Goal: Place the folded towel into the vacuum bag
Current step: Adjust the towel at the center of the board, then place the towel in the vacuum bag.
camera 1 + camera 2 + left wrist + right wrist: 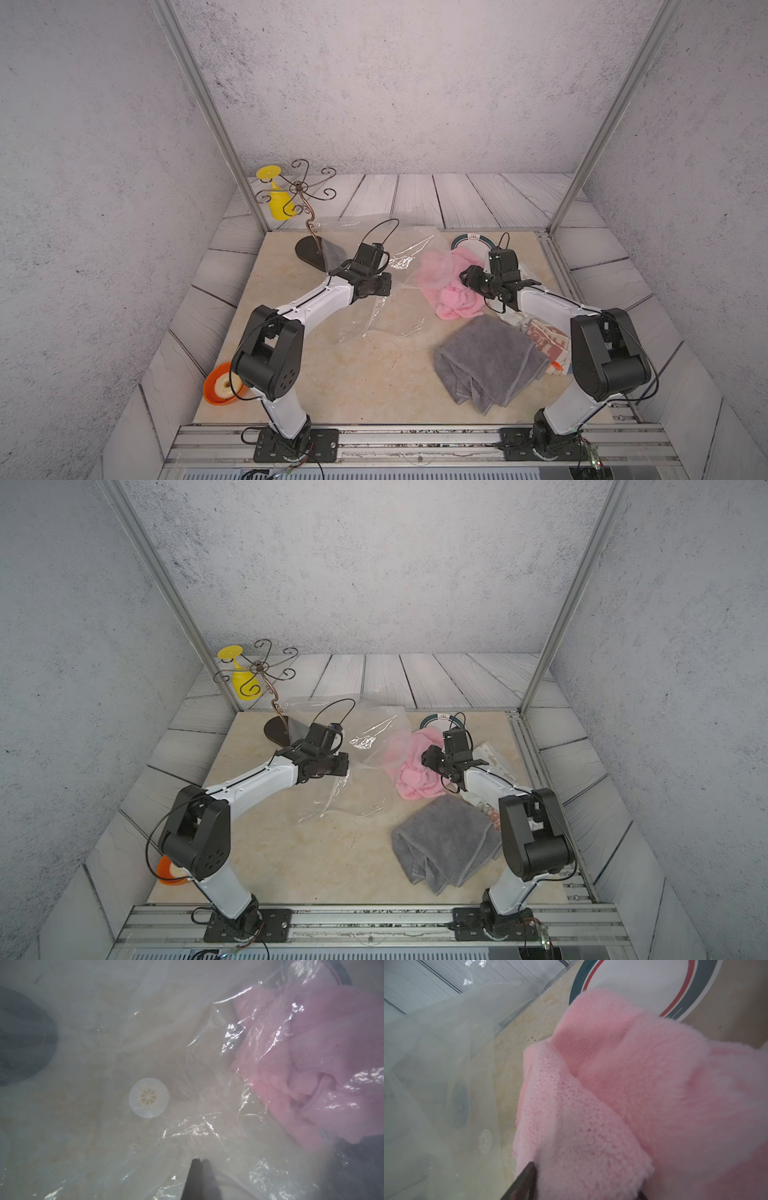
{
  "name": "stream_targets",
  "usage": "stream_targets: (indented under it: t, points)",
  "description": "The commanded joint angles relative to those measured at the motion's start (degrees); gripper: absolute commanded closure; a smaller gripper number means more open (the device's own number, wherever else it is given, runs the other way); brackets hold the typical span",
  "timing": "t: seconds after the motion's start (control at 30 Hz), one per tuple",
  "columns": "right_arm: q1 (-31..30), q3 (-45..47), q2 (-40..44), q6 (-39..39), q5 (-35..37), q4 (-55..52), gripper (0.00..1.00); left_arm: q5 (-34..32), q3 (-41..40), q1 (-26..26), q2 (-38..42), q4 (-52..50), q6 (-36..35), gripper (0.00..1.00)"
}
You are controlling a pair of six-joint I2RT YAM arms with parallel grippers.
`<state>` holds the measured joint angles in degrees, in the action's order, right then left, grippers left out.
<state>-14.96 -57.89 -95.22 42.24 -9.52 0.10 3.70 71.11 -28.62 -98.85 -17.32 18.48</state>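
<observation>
Fleecy towel [612,1095] (pink) touches crinkly vacuum bag [399,262].

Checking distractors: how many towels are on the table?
2: pink towel partly under the bag; grey towel nearer the front. Patterned cloth under the right arm may be another.

A grey towel [490,361] lies crumpled on the counter [353,374]. Well beyond it sits a teal-rimmed plate [459,240]. Far to its left is an orange bowl [210,388]. Diagonally across from it, a scrolled metal stand [307,251] carries a yellow glass [279,205].
</observation>
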Motion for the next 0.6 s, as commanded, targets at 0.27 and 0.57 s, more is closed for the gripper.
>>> stream_targets:
  t: [0.27, 0.57]
  points:
    - [-0.3, -3.8, 5.2, -1.8, -2.1, -1.3, 1.0, 3.0, 3.1, 0.7, -1.6, 0.0, -1.2, 1.0]
    - [-0.3, -5.2, 20.1, -6.7, -6.4, -6.0, 1.0, 7.9, 7.9, 1.4, -6.4, 1.1, -0.6, 1.0]
